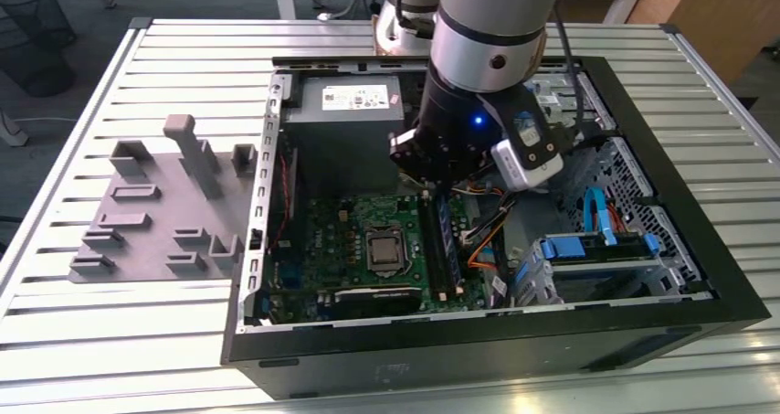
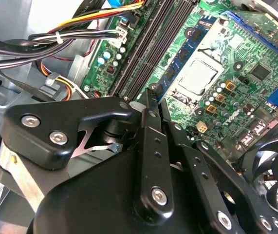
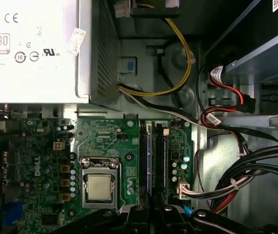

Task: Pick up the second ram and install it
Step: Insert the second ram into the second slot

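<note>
Tool (image 1: 429, 187): hanging low over the slots (image 2: 151, 51); it seems to be gripping.
Second ram (image 1: 447, 242): seeming to be held above the slots, just under the tool.
Done: picking up is looking finished.
Left: it has yet to go into a slot.

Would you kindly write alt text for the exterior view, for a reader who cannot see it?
A robot arm reaches down into an open computer case lying on a slatted metal table, its gripper over the memory slots of the green motherboard. A grey holder tray sits at the exterior view's left of the case.
</note>
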Controlling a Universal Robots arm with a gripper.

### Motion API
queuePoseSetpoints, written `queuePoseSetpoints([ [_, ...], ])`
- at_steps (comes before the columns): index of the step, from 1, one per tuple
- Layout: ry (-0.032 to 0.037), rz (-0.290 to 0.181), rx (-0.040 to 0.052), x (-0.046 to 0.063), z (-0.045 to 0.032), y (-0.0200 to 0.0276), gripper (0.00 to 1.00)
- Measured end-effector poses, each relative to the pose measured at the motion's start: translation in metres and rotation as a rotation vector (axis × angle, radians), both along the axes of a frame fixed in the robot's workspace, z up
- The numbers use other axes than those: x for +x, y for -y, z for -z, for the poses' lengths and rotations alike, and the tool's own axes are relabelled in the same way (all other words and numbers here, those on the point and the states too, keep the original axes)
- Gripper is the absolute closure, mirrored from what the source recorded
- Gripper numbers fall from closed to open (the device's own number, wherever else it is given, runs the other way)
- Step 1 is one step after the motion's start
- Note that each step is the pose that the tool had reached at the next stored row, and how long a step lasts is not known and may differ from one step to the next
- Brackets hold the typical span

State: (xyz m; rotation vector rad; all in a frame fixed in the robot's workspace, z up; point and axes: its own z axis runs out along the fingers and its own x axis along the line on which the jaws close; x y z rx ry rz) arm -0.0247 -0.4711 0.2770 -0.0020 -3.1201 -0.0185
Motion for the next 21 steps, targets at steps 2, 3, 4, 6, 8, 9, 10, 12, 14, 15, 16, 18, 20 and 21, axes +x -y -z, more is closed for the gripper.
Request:
queuePoseSetpoints([
  [2, -0.0003, 0.000, -0.0001, 0.000, 0.0017, 0.0003, 0.86],
  [3, -0.0004, 0.000, -0.0001, 0.000, 0.0027, 0.0004, 0.86],
  [4, -0.0007, 0.000, -0.0001, 0.000, 0.0037, 0.0005, 0.86],
  [6, -0.0013, 0.000, -0.0002, 0.000, 0.0058, 0.0007, 0.86],
  [8, -0.0019, 0.000, -0.0002, 0.000, 0.0078, 0.0008, 0.86],
  [9, -0.0022, 0.000, -0.0001, 0.000, 0.0090, 0.0009, 0.86],
  [10, -0.0025, 0.000, -0.0001, 0.000, 0.0100, 0.0010, 0.86],
  [12, -0.0030, 0.000, -0.0002, 0.000, 0.0123, 0.0011, 0.86],
  [14, -0.0035, 0.000, -0.0001, 0.001, 0.0149, 0.0012, 0.86],
  [15, -0.0039, 0.000, -0.0001, 0.001, 0.0162, 0.0012, 0.86],
  [16, -0.0042, 0.000, -0.0001, 0.001, 0.0175, 0.0012, 0.86],
  [18, -0.0050, 0.000, -0.0002, 0.001, 0.0200, 0.0013, 0.86],
  [20, -0.0059, 0.000, -0.0001, 0.001, 0.0225, 0.0013, 0.86],
  [21, -0.0064, 0.000, -0.0001, 0.001, 0.0236, 0.0013, 0.86],
])
